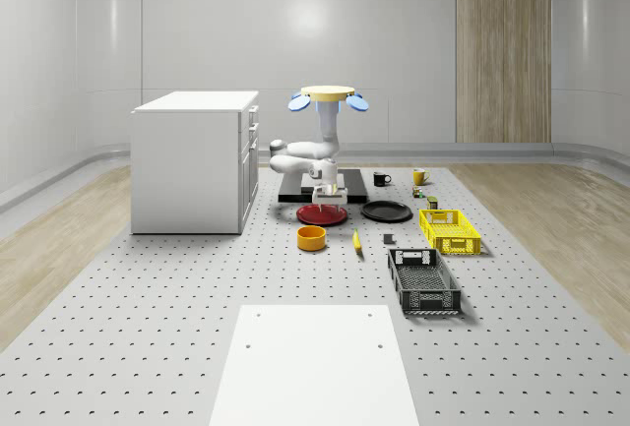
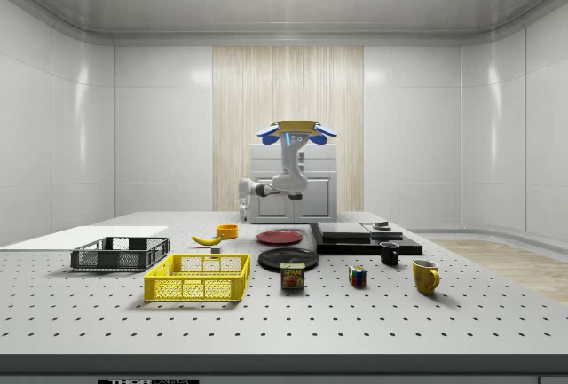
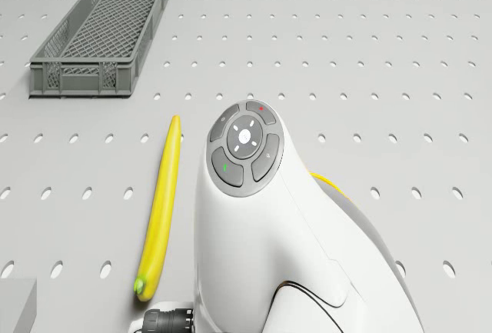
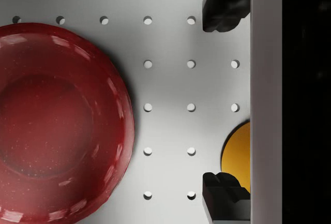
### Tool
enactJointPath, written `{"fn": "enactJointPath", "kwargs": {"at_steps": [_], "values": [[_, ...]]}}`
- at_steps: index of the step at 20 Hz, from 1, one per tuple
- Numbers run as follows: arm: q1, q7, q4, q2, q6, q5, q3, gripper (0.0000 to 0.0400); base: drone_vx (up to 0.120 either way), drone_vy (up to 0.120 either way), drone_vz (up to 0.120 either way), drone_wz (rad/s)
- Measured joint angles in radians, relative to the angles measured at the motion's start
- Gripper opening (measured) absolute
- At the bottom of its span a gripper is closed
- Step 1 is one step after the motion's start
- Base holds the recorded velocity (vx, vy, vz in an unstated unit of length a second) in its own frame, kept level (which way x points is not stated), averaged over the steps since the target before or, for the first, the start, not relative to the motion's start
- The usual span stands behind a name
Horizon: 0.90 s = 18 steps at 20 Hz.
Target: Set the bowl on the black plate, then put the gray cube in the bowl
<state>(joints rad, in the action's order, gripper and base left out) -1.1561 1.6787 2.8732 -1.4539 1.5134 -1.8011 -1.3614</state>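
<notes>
Right now I hover above the red plate (image 1: 322, 214), my pincer (image 4: 223, 107) spread and empty over bare desk (image 1: 148, 328). Dropping here, I'd miss the orange bowl (image 1: 312, 238), near the red plate, or clip its rim.

The yellow-bodied quadrotor drone (image 1: 327, 94) with blue rotors hovers above the perforated gray table (image 1: 148, 298). Its white jointed arm (image 1: 307, 155) hangs down, elbow bent, wrist pointing straight down. The two-finger gripper (image 1: 329, 197), black fingertips (image 4: 223, 8) spread apart, hangs just above that table.
</notes>
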Motion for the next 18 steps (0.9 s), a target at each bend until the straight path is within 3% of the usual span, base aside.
{"fn": "enactJointPath", "kwargs": {"at_steps": [18], "values": [[-0.007, 0.006, -0.001, -0.033, 0.031, 0.014, -0.005, 0.04, 0.12, 0.0, 0.0, 0.0]]}}
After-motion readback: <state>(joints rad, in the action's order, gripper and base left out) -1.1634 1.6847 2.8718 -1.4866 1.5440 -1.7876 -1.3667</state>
